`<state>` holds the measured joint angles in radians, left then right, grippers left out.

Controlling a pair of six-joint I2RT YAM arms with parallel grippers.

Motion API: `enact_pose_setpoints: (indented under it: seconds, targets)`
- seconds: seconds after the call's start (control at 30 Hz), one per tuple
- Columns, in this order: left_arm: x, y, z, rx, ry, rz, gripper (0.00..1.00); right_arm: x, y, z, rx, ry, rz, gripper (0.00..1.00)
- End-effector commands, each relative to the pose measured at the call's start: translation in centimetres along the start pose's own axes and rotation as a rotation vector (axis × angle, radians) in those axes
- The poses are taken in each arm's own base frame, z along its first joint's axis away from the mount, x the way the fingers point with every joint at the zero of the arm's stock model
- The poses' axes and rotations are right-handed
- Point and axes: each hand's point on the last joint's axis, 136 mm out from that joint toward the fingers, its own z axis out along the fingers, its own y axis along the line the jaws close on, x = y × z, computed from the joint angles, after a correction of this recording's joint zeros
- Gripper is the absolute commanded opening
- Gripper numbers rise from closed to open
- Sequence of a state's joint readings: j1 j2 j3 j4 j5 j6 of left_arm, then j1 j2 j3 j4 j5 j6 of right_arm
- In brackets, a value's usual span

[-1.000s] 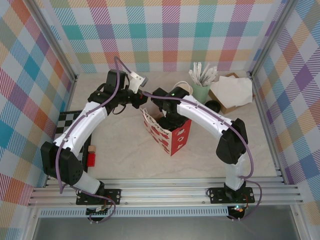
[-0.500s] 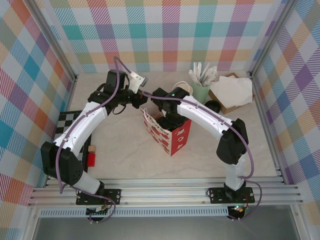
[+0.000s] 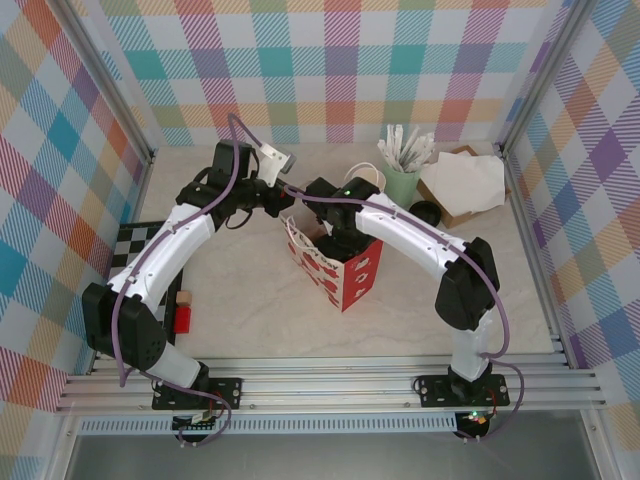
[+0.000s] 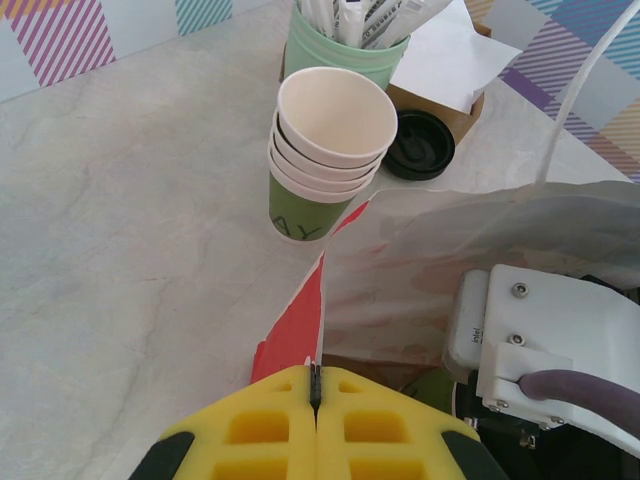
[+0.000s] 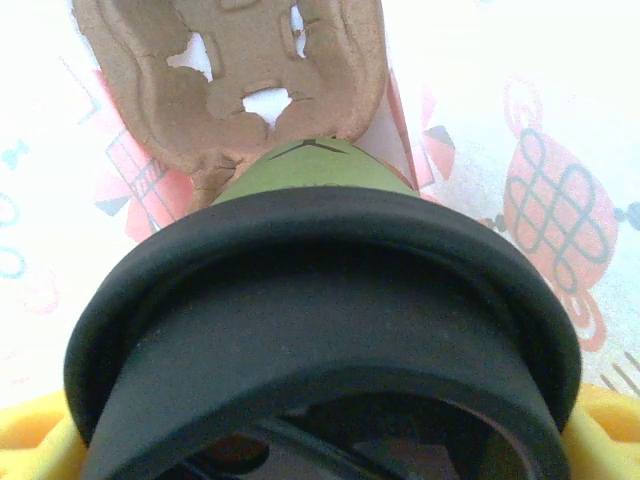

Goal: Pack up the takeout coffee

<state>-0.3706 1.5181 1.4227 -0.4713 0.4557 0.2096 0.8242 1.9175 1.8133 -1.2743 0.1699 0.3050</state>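
The packing is at the lowering step. The right gripper (image 3: 338, 232) reaches down into the mouth of the paper bag (image 3: 345, 275). Its yellow pads (image 5: 615, 420) are set wide around the takeout coffee (image 5: 315, 330), gripping it just under the lid. The cup is inside the bag, above a moulded pulp cup carrier (image 5: 240, 70) that lies on the bag's floor. The left gripper (image 4: 315, 385) is pinched tight on the bag's upper edge and holds the mouth open.

From the wrist view I cannot tell whether the cup's base touches the carrier or hangs clear of it. The next move, as I judge it, calls for a straight descent so the base seats in one of the carrier's wells. After that comes a release and a vertical lift out that doesn't snag the thin walls.

The cup is dark olive-green paper, tapering toward its base. Its lid is matte black plastic with a thick rolled rim. The carrier is rough brown fibre with ragged cut-outs. The bag is thin white paper printed with red motifs, and light glows through its sides.

Beside the bag, a stack of green paper cups (image 4: 330, 150), cream inside, stands on the pale marbled tabletop (image 4: 120, 200). A loose black lid (image 4: 418, 145) lies just next to the stack.
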Motion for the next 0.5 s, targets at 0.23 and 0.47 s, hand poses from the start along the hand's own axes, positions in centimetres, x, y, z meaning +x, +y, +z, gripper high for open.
enact_pose_setpoints:
  seconds: [0.23, 0.47]
  targets:
    - [0.68, -0.17, 0.04, 0.020, 0.014, -0.017, 0.00, -0.07, 0.43, -0.77, -0.045, -0.028, -0.012, 0.55]
    - [0.72, -0.10, -0.05, 0.016, 0.014, -0.017, 0.00, 0.02, 0.31, -0.79, -0.040, -0.029, -0.011, 0.55]
